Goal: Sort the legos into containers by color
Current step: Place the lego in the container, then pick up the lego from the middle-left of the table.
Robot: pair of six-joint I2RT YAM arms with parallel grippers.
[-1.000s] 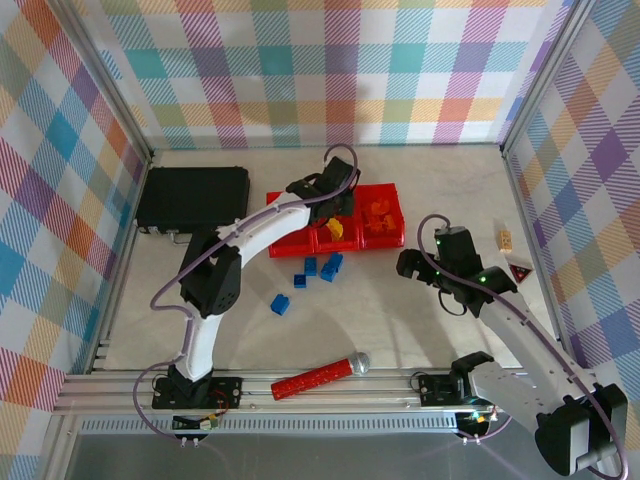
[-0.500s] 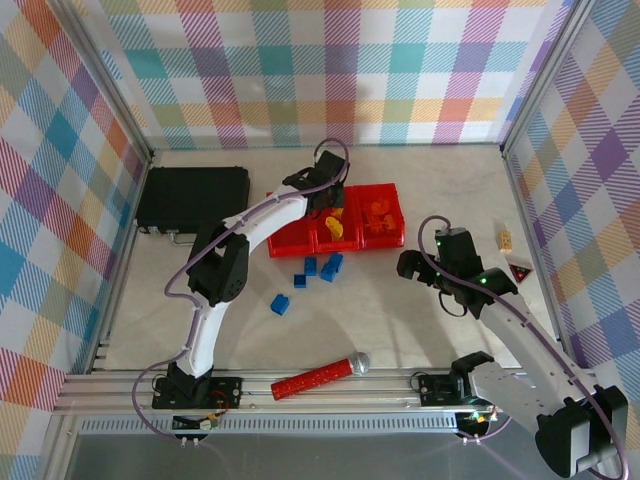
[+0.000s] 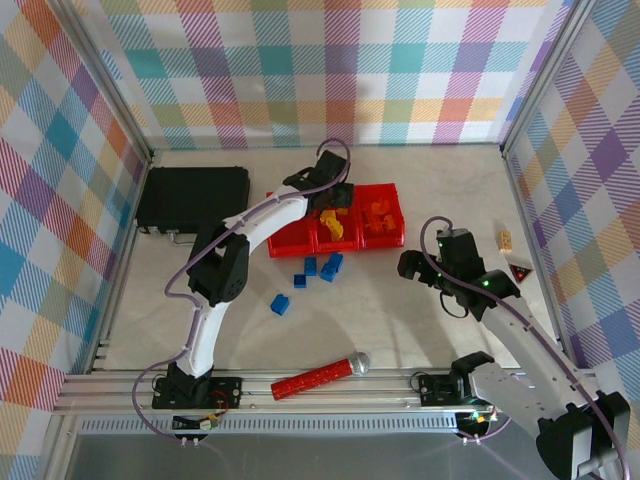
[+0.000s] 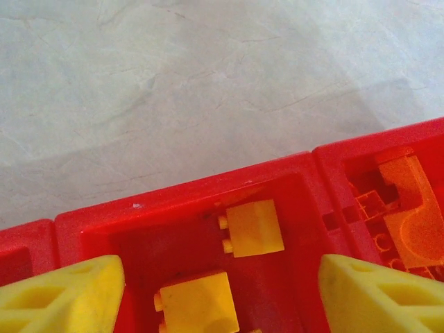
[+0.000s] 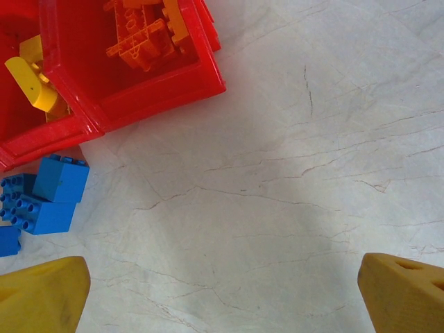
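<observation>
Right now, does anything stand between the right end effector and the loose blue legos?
Nothing visible does: bare table lies between the right end effector and the blue legos.

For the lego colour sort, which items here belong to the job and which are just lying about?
Job: blue legos, yellow legos, orange legos, red containers.
Lying about: black case, red stick, tan block, small dark triangular item.

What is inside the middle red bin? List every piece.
At least three yellow pieces lie in the middle bin: one by the back wall, one nearer, and a long curved one toward the near end. The left gripper has its fingers over the near corners; the near end is out of its wrist camera's frame.
</observation>
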